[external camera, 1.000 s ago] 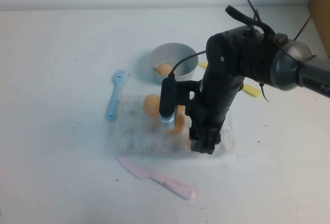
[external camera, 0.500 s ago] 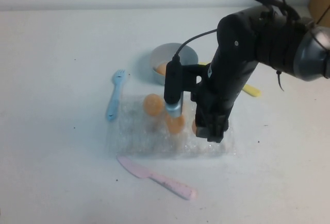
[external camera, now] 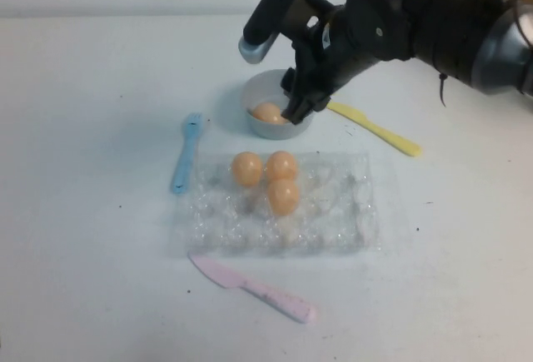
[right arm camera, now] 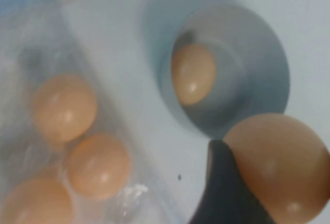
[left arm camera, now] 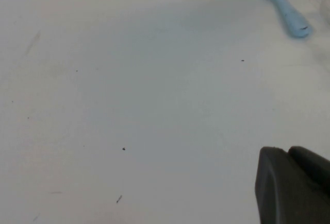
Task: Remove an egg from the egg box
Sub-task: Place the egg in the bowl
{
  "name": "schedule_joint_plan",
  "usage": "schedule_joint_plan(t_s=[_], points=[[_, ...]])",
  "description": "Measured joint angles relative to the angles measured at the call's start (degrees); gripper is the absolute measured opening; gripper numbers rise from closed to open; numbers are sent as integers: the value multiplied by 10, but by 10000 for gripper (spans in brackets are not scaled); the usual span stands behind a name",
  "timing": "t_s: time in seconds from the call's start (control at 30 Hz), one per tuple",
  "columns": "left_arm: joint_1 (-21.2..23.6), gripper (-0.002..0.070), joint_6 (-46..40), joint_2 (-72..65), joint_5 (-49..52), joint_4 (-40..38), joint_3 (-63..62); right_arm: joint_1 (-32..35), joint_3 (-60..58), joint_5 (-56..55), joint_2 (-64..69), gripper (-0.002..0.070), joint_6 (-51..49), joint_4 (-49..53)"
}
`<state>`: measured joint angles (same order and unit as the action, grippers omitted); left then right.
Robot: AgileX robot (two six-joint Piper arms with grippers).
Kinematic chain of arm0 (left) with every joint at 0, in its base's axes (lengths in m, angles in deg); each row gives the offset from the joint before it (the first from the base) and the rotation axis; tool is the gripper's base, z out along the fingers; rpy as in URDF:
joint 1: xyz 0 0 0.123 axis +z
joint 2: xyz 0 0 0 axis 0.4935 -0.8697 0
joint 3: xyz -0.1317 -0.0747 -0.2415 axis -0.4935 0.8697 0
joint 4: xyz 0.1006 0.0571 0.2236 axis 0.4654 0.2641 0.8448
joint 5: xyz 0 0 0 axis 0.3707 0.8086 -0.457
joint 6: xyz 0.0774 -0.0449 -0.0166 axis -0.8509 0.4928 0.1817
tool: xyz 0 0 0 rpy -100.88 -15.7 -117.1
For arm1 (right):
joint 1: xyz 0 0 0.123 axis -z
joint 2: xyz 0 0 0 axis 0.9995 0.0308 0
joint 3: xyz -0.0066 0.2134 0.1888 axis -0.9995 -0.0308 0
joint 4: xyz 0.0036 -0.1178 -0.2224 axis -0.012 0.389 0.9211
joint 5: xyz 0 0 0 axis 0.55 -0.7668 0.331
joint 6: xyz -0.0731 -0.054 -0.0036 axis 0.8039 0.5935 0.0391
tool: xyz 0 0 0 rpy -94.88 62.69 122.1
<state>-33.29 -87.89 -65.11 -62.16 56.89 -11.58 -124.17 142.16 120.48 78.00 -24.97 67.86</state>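
The right end effector (external camera: pixel 296 112) has lifted clear of the egg box (external camera: pixel 350 212) and swung away to the grey-blue bowl (external camera: pixel 258 96), where a second ago it stood low over the near right part of the tray. It is clamped on the egg (right arm camera: pixel 278 165): the right wrist view shows that egg pressed against a dark finger (right arm camera: pixel 224 193), hanging over the bowl's rim, with another egg (right arm camera: pixel 193 73) already lying inside the bowl. In the high view the carried egg is hidden behind the arm, so only the bowl's egg (external camera: pixel 268 113) shows there. Three eggs remain in the clear plastic tray, clustered in its far left cups (external camera: pixel 247 167), and the tray itself lies flat on the white surface (external camera: pixel 83 254), seemingly undisturbed by the lift. That means the taking-out itself looks done; what is left, by my reading, is to lower and release the egg into the bowl without knocking the one already there. The left end effector (left arm camera: pixel 294 183) sits parked low over bare surface, well apart from the work, near a blue fork (left arm camera: pixel 286 10); its jaws are together, with nothing between them. A pink knife (external camera: pixel 250 287) and a yellow knife (external camera: pixel 375 127) lie untouched.
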Motion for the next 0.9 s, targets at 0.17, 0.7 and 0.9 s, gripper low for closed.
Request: schedule_joint_plan(t_s=[0.17,0.7,0.9], points=[[0,-3,0,0,0,0,0,20,101,-12,91,352,-95,11],[0,-3,0,0,0,0,0,40,187,-55,223,530,-201,27],[0,-3,0,0,0,0,0,40,187,-12,202,500,-219,41]])
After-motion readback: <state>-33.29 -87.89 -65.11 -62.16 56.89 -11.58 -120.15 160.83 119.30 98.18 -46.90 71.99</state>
